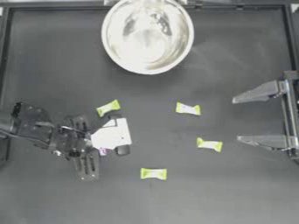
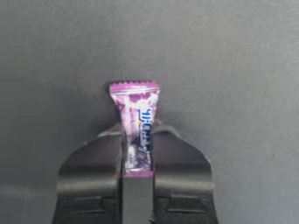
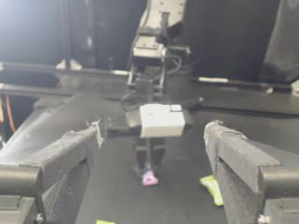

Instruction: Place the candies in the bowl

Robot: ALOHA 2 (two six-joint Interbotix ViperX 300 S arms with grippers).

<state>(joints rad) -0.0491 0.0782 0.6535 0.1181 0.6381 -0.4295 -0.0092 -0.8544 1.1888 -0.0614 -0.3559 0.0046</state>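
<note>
My left gripper point(image 1: 105, 150) points down at the table's left-middle and is shut on the pink-purple candy point(image 2: 137, 127), which sticks out past the fingertips. Seen from the right wrist, this candy point(image 3: 149, 178) hangs close over the table. Several yellow-green candies lie loose on the table: one point(image 1: 108, 107) just beyond the left gripper, one point(image 1: 188, 109) in the middle, one point(image 1: 209, 145) to its right and nearer, one point(image 1: 154, 173) nearest the front. The shiny bowl point(image 1: 175, 52) stands at the far middle with nothing in it. My right gripper point(image 1: 236, 120) waits open at the right edge.
A raised frame point(image 1: 5, 52) borders the dark table at the back and sides. The left arm's white camera block point(image 1: 111, 135) hides its fingers from above.
</note>
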